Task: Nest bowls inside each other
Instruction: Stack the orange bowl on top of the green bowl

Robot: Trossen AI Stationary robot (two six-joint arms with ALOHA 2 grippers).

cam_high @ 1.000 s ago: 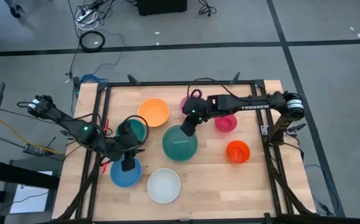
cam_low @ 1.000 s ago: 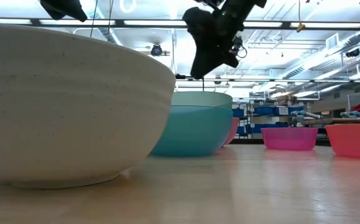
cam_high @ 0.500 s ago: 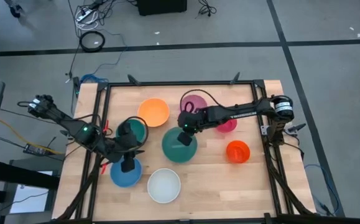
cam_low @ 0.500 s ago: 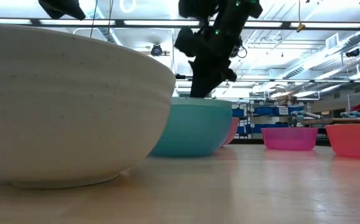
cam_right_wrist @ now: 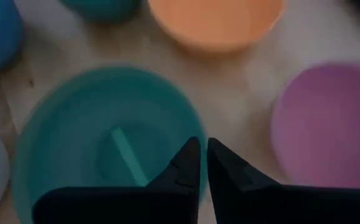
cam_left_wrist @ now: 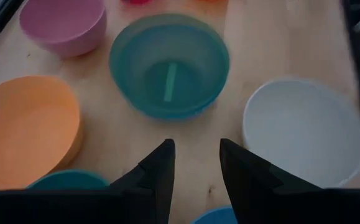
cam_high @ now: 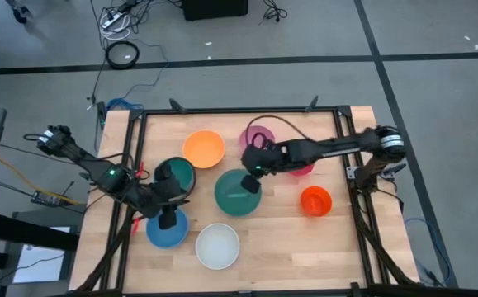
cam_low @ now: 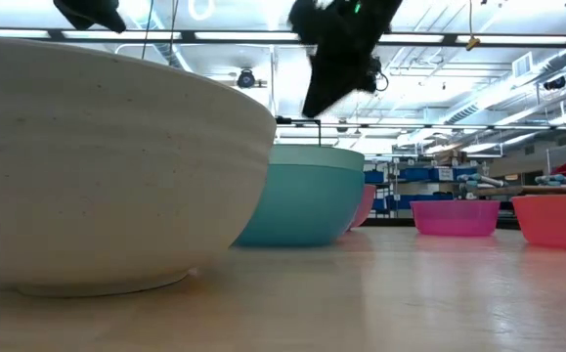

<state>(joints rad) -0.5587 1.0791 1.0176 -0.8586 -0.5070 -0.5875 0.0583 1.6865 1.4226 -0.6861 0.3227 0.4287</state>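
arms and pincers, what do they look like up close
Both arms are dark, jointed and slim. The right arm has white lettering along one link and a black cable looping off it. The right pincer and left pincer each end in two black tapered fingers.

Wooden table [cam_high: 280,239] with scattered bowls [cam_high: 218,245]

So many colours on this light wood worktop [cam_high: 338,247]: an orange bowl [cam_high: 203,148], a pale pink bowl [cam_high: 257,136], a magenta bowl [cam_high: 300,166], a big teal bowl [cam_high: 237,191] with a lighter stripe inside, a small orange-red bowl [cam_high: 315,200], a white bowl [cam_high: 218,246] with faint speckles, a blue bowl [cam_high: 166,230] and a dark teal bowl [cam_high: 177,173]. Arms and both end effectors are black.
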